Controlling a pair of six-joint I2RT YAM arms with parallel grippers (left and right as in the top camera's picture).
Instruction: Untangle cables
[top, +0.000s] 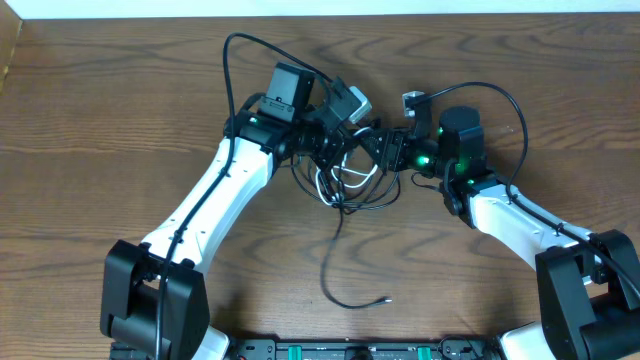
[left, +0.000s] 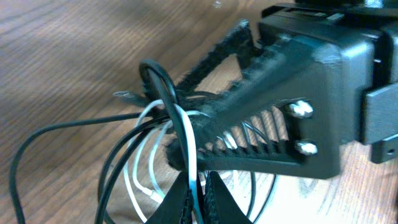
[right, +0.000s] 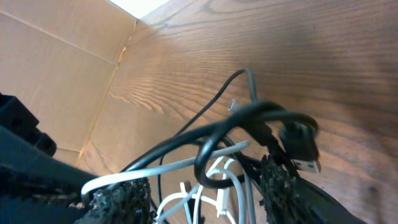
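Overhead, the cables sit knotted mid-table between the left gripper and right gripper, with one black tail trailing toward the bases, so ease the arms apart slowly instead of yanking. The left wrist cam shows what overhead hides: that claw is pinched closed on the white cord, and I think a black one too. The right wrist cam shows its jaws standing apart with loops between them and a USB plug alongside, so clamp one black strand only.
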